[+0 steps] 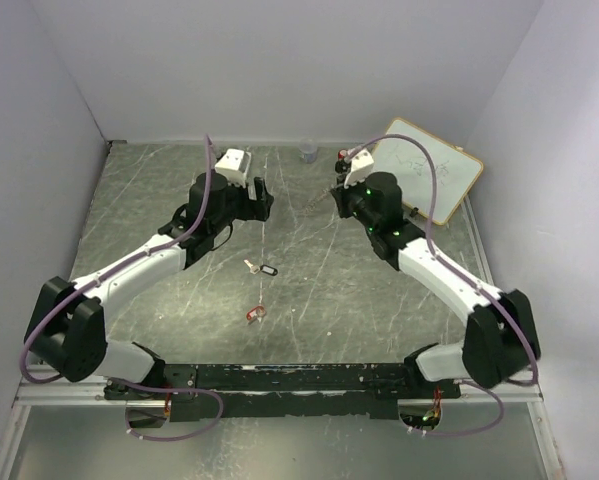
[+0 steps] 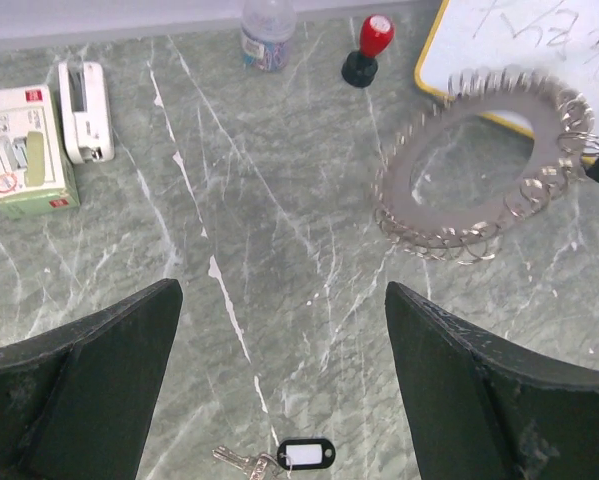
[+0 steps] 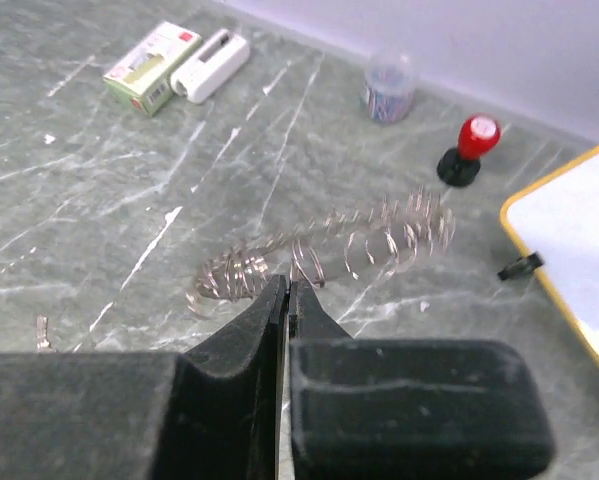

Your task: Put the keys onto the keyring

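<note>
Saw right hand (image 3: 284, 300) clenched, apparently on thin keyring (image 2: 557, 125) rim; left hand (image 2: 282, 290) hung released above black-tagged key (image 2: 304, 455). Risk: narrow edge grip, ring could pivot or slip during threading.

The keyring (image 2: 399, 175), a grey ring of coiled wire, is being pinched by its rim in the closed-up right gripper (image 3: 284, 297) and held tilted just beside the edge of the whiteboard (image 1: 429, 170). The black-tagged key (image 1: 264, 268) and the red-headed key (image 1: 256, 313) are being left flat, well apart from the whiteboard, the red one farther from it.
</note>
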{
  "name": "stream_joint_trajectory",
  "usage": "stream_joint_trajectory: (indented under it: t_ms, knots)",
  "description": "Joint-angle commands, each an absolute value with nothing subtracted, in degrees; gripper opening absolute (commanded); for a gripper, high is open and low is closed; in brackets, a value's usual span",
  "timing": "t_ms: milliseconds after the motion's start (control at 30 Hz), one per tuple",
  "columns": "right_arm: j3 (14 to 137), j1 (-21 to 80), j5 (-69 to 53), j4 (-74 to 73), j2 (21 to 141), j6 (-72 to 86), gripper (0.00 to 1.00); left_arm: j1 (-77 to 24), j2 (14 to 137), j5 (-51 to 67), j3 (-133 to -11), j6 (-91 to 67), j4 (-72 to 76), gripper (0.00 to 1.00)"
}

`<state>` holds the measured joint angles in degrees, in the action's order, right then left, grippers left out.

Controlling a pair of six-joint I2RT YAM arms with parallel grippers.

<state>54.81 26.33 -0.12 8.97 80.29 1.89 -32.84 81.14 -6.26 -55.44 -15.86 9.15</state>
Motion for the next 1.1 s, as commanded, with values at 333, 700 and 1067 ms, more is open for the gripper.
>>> stream_joint_trajectory:
  t_ms: [333,700,1067]
  knots:
    - [51.4,25.0,-26.5,11.8,67.4,-13.7,0.0,-33.3,68.6,-3.5,-51.8,-15.9,11.2,0.93]
    - [51.5,25.0,-42.3,12.2,63.5,-15.6,0.0,-33.3,63.0,1.3,-48.9,-14.6,15.1,0.93]
    - [50.8,25.0,-52.0,13.9,60.5,-17.4,0.0,-33.3,61.5,9.0,-47.2,-13.5,19.6,0.94]
